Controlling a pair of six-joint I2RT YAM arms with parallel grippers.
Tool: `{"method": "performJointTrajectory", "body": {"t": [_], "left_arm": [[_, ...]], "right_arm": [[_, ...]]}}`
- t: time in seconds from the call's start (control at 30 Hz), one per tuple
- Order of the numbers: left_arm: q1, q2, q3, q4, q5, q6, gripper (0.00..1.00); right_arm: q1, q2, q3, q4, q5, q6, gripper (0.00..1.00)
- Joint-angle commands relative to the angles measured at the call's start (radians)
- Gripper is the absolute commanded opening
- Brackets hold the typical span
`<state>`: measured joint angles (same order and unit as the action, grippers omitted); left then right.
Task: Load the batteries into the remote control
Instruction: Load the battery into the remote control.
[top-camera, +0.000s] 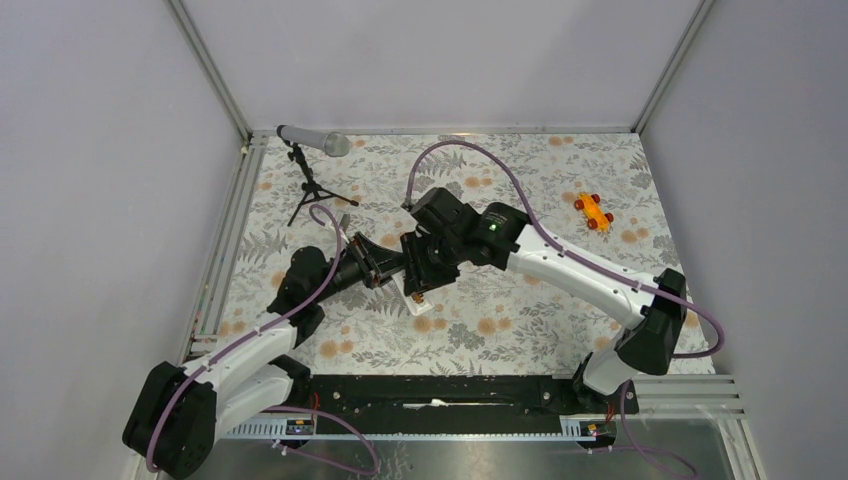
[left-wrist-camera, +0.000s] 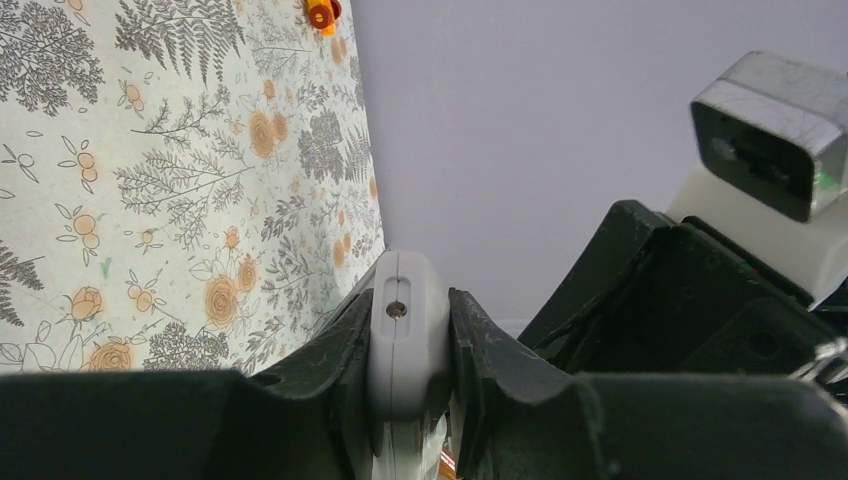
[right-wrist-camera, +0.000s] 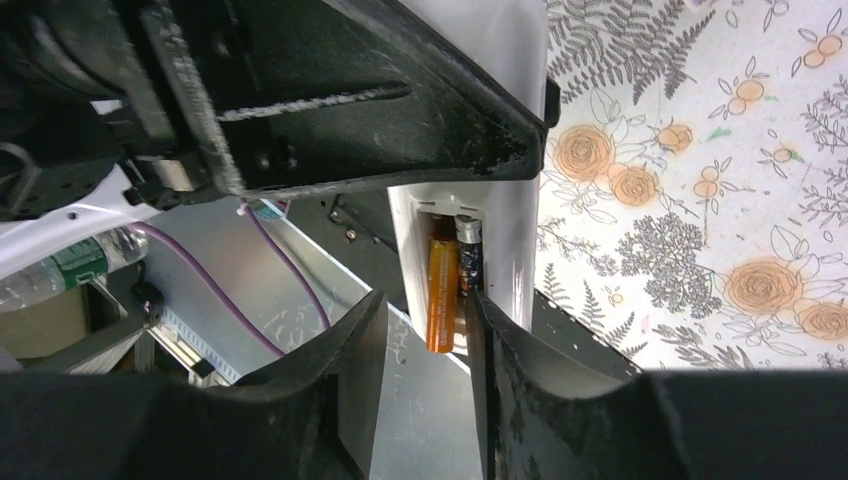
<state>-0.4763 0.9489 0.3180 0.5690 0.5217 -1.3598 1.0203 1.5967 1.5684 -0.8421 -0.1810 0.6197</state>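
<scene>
My left gripper (left-wrist-camera: 408, 350) is shut on the white remote control (left-wrist-camera: 407, 325), clamping it edge-on between both fingers above the table centre (top-camera: 392, 272). In the right wrist view the remote (right-wrist-camera: 520, 130) shows its open compartment. One orange battery (right-wrist-camera: 441, 290) lies in it, its lower end sticking out past the remote's edge. A second battery (right-wrist-camera: 469, 262), dark with a silver cap, sits beside it. My right gripper (right-wrist-camera: 427, 335) is open; the orange battery's end lies between its fingers, close to the right finger (right-wrist-camera: 520, 380), clear of the left one. From above, my right gripper (top-camera: 418, 285) meets the remote (top-camera: 414, 300).
A grey microphone (top-camera: 312, 141) on a black tripod stands at the back left. An orange toy car (top-camera: 593, 211) with red wheels lies at the back right, also in the left wrist view (left-wrist-camera: 321, 14). The black rail (top-camera: 450, 390) runs along the near edge.
</scene>
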Motion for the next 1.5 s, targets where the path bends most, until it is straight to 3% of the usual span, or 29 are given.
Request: {"method": "performJointTrajectory", "body": {"t": [0.0, 0.23, 0.4, 0.7, 0.93, 1.1, 1.47], "left_arm": [[-0.004, -0.026, 0.027, 0.064, -0.006, -0.013, 0.00], [-0.004, -0.035, 0.032, 0.113, -0.018, -0.071, 0.00], [-0.004, -0.056, 0.029, 0.165, -0.046, -0.148, 0.00], [-0.005, -0.104, 0.023, 0.219, -0.125, -0.332, 0.00], [-0.005, -0.104, 0.048, 0.206, -0.141, -0.398, 0.00], [-0.005, -0.102, 0.048, 0.210, -0.152, -0.432, 0.00], [-0.005, -0.103, 0.059, 0.203, -0.172, -0.491, 0.00]], "right_arm": [[0.006, -0.087, 0.013, 0.063, 0.043, 0.035, 0.44], [0.003, -0.231, -0.088, 0.188, 0.086, 0.079, 0.62], [0.000, -0.355, -0.211, 0.243, 0.203, 0.139, 0.81], [0.000, -0.491, -0.478, 0.612, 0.081, 0.321, 0.94], [0.000, -0.482, -0.489, 0.787, 0.069, 0.353, 0.96], [0.000, -0.493, -0.500, 0.801, 0.083, 0.363, 0.94], [0.000, -0.488, -0.518, 0.814, 0.086, 0.380, 0.68]]}}
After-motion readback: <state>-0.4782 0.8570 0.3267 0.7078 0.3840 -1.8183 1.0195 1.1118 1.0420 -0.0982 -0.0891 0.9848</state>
